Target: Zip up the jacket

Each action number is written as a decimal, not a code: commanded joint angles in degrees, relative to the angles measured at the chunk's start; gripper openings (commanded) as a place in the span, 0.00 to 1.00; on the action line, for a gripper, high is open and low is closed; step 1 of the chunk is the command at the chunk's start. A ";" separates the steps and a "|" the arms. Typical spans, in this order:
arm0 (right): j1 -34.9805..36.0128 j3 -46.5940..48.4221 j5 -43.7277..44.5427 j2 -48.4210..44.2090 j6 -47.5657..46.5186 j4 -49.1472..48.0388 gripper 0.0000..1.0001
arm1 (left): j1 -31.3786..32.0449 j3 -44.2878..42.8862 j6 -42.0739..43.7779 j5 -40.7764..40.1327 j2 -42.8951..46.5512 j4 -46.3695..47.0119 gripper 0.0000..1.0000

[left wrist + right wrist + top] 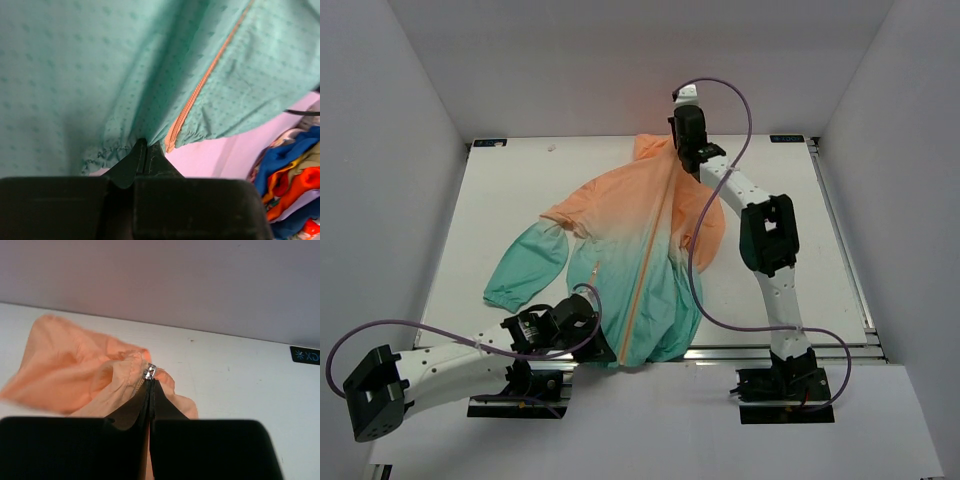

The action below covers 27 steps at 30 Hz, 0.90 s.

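Jaws clamped on jacket [640, 270], seemingly zipper pull [150, 371]

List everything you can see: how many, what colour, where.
jacket: one, peach-orange fading to teal, spread mid-table, hem at near edge
zipper: one, orange, down the jacket's front
zipper slider: one, silver, at the collar
table: one, white, under the jacket
cloth pile: one, blue and orange, lower right of left wrist view
left gripper: one, black, shut on the hem beside the zipper
right gripper: one, black, shut on the slider's pull at the collar
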State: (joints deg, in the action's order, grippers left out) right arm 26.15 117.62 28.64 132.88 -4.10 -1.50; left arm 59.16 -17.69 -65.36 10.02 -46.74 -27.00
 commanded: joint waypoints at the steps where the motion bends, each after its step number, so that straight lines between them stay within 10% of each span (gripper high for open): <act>1: -1.28 7.27 -2.44 2.73 -2.74 -2.90 0.00 | 0.96 0.21 -0.12 4.66 -0.72 -5.86 0.00; 12: -1.19 7.89 -9.21 4.76 -4.87 -2.46 0.00 | 0.87 -3.21 0.24 1.94 -1.33 -8.32 0.05; 14: -0.93 4.21 -10.27 2.57 -5.04 -1.85 0.30 | 0.96 -6.63 1.11 -1.31 -2.21 -11.99 0.36; 15: -0.93 2.71 -12.01 1.52 -5.48 -1.76 0.58 | 0.96 -10.57 1.55 -2.80 -3.08 -13.59 0.68; 18: -0.75 -1.69 -13.70 -2.53 -5.05 1.14 0.87 | 0.96 -16.65 2.34 -12.62 -4.06 -19.92 0.98; 27: -0.66 -22.06 -7.74 -28.68 4.60 3.85 0.89 | -4.89 -44.34 6.98 -42.54 -13.80 -29.96 0.98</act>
State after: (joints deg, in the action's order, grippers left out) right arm 25.74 99.13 17.17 116.60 -5.04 3.31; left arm 58.74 -57.49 -61.89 -19.55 -56.82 -52.75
